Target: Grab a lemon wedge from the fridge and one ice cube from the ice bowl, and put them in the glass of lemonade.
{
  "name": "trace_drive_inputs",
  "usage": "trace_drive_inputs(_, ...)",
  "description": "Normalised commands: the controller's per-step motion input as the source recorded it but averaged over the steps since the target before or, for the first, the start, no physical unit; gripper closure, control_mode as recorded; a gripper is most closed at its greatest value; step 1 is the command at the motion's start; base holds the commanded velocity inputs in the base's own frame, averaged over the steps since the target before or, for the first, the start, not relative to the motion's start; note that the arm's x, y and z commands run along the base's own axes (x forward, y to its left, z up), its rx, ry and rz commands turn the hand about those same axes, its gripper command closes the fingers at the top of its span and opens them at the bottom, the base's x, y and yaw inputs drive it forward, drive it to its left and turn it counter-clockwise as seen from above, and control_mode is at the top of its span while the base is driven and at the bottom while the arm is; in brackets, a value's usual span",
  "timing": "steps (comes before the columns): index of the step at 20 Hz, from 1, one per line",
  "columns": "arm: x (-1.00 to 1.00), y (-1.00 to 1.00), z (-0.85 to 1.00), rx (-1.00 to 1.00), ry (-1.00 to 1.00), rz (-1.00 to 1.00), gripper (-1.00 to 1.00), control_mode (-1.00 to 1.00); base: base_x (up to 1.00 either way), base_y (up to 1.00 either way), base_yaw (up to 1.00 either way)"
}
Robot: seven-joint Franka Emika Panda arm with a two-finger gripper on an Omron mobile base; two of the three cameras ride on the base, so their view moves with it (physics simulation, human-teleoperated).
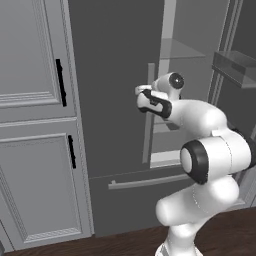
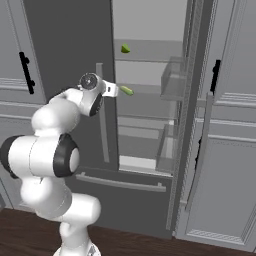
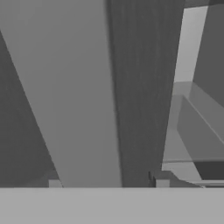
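Note:
The dark grey fridge (image 1: 115, 60) has its left door shut and its right door (image 2: 200, 130) swung open. Two small yellow-green lemon wedges lie inside on light grey shelves, one on an upper shelf (image 2: 125, 48) and one on the shelf below (image 2: 127, 90). My gripper (image 1: 139, 91) (image 2: 115, 90) is at the left door's pale vertical bar handle (image 1: 148, 125) (image 3: 83, 100). In the hand view the bar runs up between my two fingertips (image 3: 162, 179). The jaws stand apart, with a gap on one side of the bar. The ice bowl and the glass of lemonade are out of view.
Lighter grey panelled cabinets with short black handles (image 1: 60, 82) stand left of the fridge, and more (image 2: 216, 75) stand to its right. The open door carries clear bins (image 2: 172, 82). A freezer drawer handle (image 1: 145, 181) runs below. The floor is dark wood (image 2: 30, 230).

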Motion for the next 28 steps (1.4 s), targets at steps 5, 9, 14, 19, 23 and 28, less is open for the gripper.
trace_drive_inputs(5, -0.72, 0.26, 0.09, 0.00, 0.16, -0.03, 1.00, -1.00, 0.00, 0.00, 0.00)
trace_drive_inputs(9, -1.00, 0.66, 0.02, 0.00, 0.03, 0.00, 1.00, -1.00, 0.00, 0.00, 0.00)
trace_drive_inputs(14, -1.00, 0.80, 0.17, 0.00, 0.00, 0.00, 1.00, -1.00, 0.00, 0.00, 0.00)
trace_drive_inputs(19, -1.00, 0.53, 0.62, 0.00, -0.01, -0.02, 1.00, -1.00, 0.00, 0.00, 0.00)
trace_drive_inputs(23, -0.74, 0.37, 0.96, -0.07, 0.00, -0.01, 1.00, -1.00, 0.00, 0.00, 0.00)
trace_drive_inputs(28, -0.57, 0.40, 0.94, -0.08, 0.00, 0.00, -1.00, -1.00, 0.00, 0.00, 0.00)
